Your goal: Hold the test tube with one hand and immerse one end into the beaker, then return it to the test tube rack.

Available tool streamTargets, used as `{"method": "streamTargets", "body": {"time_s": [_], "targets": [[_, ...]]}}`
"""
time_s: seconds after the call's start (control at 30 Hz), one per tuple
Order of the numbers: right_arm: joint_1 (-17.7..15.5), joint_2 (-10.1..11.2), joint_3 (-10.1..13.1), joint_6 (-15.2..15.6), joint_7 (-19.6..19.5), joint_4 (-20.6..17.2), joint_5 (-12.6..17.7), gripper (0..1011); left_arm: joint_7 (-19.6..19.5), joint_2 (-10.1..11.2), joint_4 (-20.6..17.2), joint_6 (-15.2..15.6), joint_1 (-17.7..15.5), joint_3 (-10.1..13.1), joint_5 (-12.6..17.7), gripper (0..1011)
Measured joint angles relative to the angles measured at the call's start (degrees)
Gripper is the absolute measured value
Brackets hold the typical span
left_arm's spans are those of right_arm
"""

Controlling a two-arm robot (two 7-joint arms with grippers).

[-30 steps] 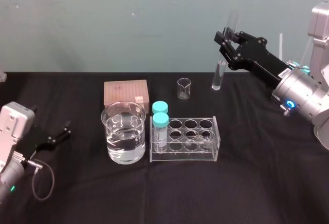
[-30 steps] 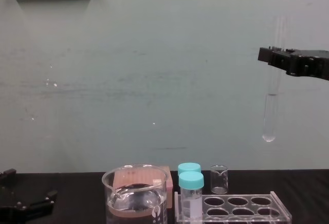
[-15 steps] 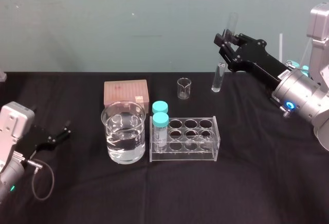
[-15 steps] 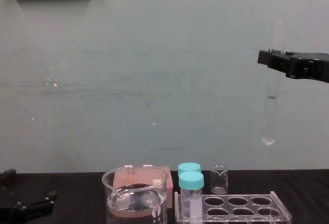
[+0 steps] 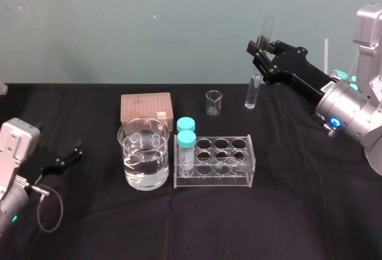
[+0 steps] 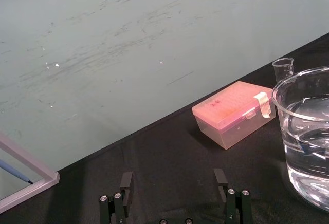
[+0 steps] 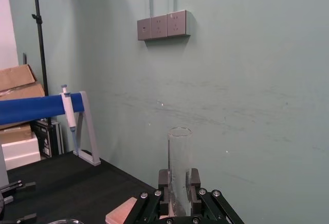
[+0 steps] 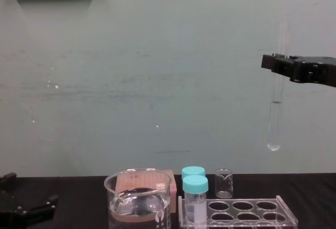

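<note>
Leftward and slightly lower than before, the right pincer (image 5: 258, 48) clenches the upright test tube (image 5: 251, 91) high beyond the test tube rack (image 5: 215, 179). Its slick glass could slip, or strike the beaker (image 5: 128, 164) rim; the left pincer (image 5: 73, 151) lies released at the tabletop's left.

No legible text, label or number anywhere.

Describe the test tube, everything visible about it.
The test tube is a long, thin, clear glass tube with an open, uncapped rim on top and a rounded bottom. It hangs upright in the air, clamped near its upper part by the right gripper. Its bottom end is free, well above the black table, behind and to the right of the test tube rack. A faint line crosses it mid-length; it holds clear liquid up to there.
</note>
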Motion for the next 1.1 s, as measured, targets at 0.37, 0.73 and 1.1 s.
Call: {"method": "streamTargets", "body": {"time_s": [0.37, 0.73, 1.1], "targets": [[0.2, 0.0, -0.3, 0.3, -0.1, 0.4, -0.1, 226, 0.0, 0.0, 0.0, 0.0, 0.0, 0.0, 0.0, 1000], [0.3, 0.0, -0.4, 0.3, 0.0, 0.5, -0.2, 225, 0.0, 0.0, 0.0, 0.0, 0.0, 0.0, 0.0, 1000], [0.1, 0.1, -0.3, 0.5, 0.0, 0.4, 0.0, 225, 0.0, 0.0, 0.0, 0.0, 0.0, 0.0, 0.0, 1000]]}}
